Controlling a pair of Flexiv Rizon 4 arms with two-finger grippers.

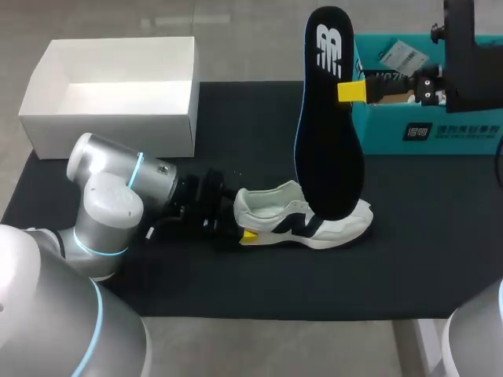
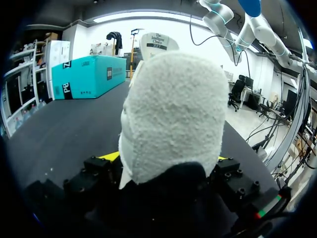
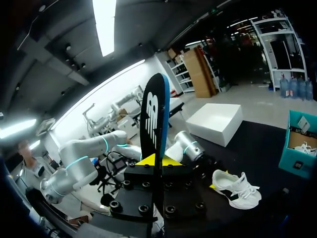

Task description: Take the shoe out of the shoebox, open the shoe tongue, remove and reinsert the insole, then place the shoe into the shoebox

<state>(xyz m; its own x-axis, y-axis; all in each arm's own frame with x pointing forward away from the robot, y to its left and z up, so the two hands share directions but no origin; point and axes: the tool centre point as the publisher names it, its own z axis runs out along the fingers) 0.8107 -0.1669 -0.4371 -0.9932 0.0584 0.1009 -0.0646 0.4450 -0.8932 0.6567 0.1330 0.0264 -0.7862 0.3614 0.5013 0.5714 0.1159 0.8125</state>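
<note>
Insole [image 1: 326,118] out, pinched in my right gripper [image 1: 351,90] above the shoe [image 1: 314,224]; my left gripper [image 1: 245,233] clamps its heel mid-worktop. Next, I judge: reinsert toe-first.

**Your bench, black-topped, with two boxes and one shoe on it**

You have a dark bench [image 1: 236,290] with three things resting directly on it. An open white box [image 1: 110,129] sits at the far left corner. An open teal shoebox [image 1: 440,137] sits at the far right edge, well apart from the white one. Between them and nearer to you, a white shoe [image 1: 338,230] with dark side markings stands on its sole, heel toward your left and toe toward your right, touching neither box.
</note>
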